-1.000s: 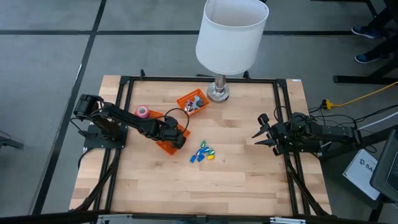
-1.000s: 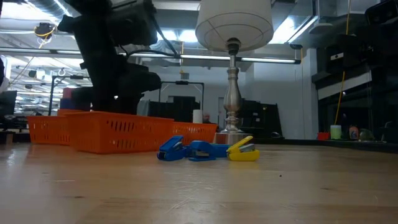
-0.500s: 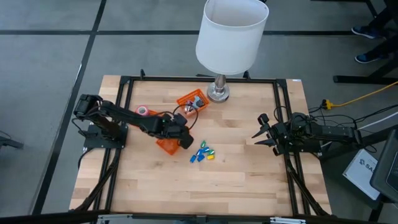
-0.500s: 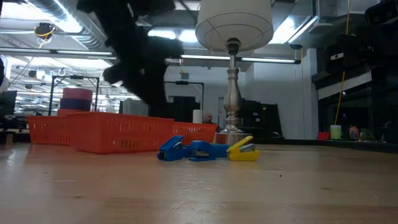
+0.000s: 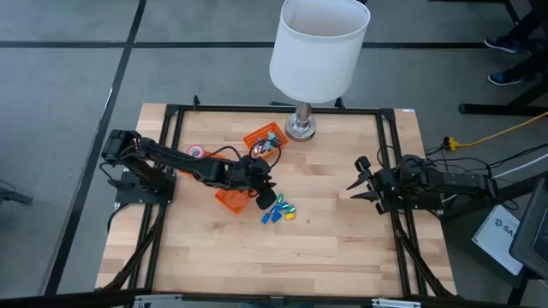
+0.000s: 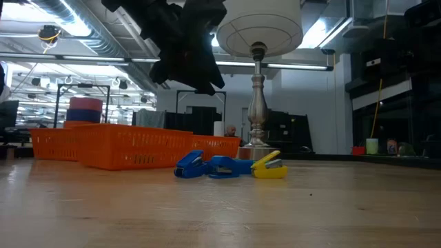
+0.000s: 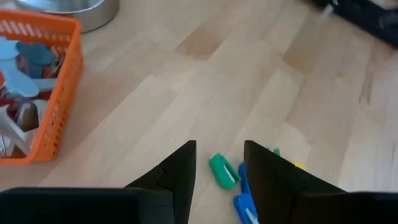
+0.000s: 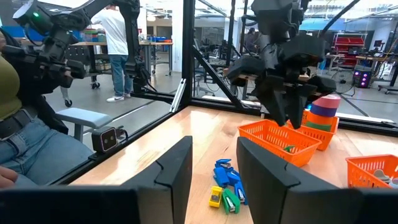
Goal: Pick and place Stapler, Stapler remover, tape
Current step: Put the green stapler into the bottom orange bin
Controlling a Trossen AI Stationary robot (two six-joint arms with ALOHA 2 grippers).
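The left gripper (image 5: 266, 195) hung above the table between the nearer orange basket (image 5: 229, 199) and the cluster of small clips (image 5: 279, 212), its jaws parted a modest way with nothing between them. In the left wrist view the green clip (image 7: 222, 171) showed in the gap past the fingers (image 7: 180, 171), with a blue one (image 7: 244, 205) just beside it. The right gripper (image 5: 355, 186) waited near the table's right edge, jaws apart and empty.

The clips (blue, green and yellow, probably the staplers) looked like light, stiff plastic with smooth sides. I judged they would skid or tip if pinched at a sloping end, so the flat flanks across the body seemed the safest hold. They lay touching one another, which made it hard to take one without nudging its neighbours.

The stacked rolls of tape (image 6: 85, 111) stood beyond the basket near the left arm's base; they were small hollow rings, light and firm, best gripped across the outer rim. A second basket (image 5: 264, 140) already held assorted items, close to the lamp's foot (image 5: 300, 129).

Room was tight toward the baskets and the lamp, whose shade (image 5: 318, 47) overhung the far edge. The near half of the table (image 5: 325, 257) lay bare, giving free space for approach and retreat.
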